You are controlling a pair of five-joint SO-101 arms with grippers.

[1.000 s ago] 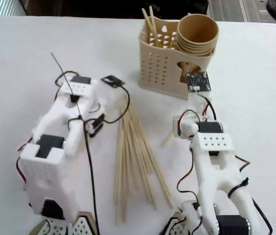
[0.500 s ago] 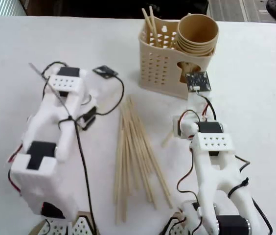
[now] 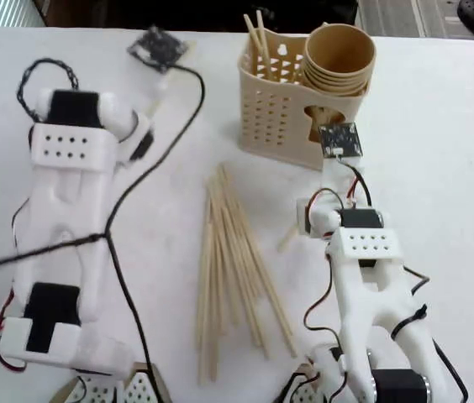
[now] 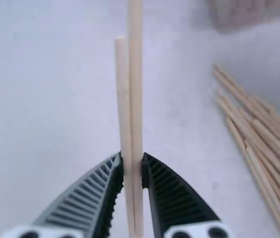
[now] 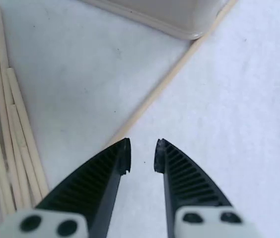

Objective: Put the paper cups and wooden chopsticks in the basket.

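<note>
A cream, perforated basket (image 3: 275, 113) stands at the far side of a white tabletop (image 3: 439, 143). A stack of paper cups (image 3: 339, 52) sits inside the basket, at the end nearer the right arm. A few upright chopsticks (image 3: 256, 38) lean in the basket's opposite corner.

In front of the basket, between the two arms, a loose pile of chopsticks (image 3: 229, 260) lies flat on the tabletop.

Well to the side of the basket, the left hand (image 4: 131, 163) is clamped on a pair of chopsticks (image 4: 135, 74). They lie side by side and stick out past its fingertips.

Just in front of the basket, the right hand (image 5: 141, 156) has its fingers slightly apart and grips nothing. A single chopstick (image 5: 170, 79) lies on the tabletop beside its fingertips and runs to the basket's base.
</note>
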